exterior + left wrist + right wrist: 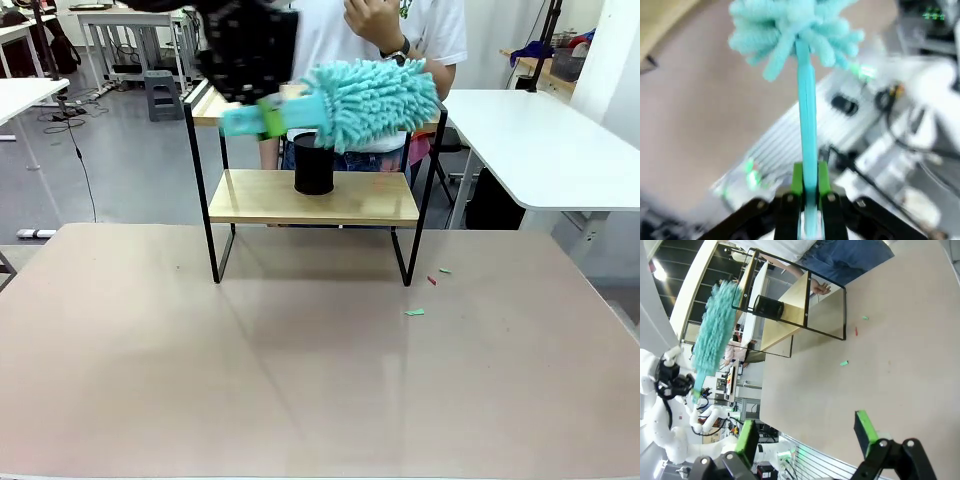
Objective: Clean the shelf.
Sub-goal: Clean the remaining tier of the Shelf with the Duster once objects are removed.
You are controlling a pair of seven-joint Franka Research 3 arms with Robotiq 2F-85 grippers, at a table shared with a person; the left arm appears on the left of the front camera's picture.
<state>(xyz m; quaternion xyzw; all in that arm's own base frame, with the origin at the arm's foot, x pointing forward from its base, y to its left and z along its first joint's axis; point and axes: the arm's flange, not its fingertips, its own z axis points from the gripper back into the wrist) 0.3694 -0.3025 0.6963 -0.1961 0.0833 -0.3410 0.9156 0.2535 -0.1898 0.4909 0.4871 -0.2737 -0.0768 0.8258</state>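
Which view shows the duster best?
Front view: the duster is large and sharp, its head level with the top board of the shelf. The left wrist view looks along its handle from the left hand clamping it, the head blurred. The right wrist view shows its whole length, small and sideways.

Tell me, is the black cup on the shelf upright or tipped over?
Upright: the black cup stands on its base on the lower board of the shelf.

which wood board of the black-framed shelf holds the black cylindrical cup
The lower light wood board; the black cup stands on it, not the top board.
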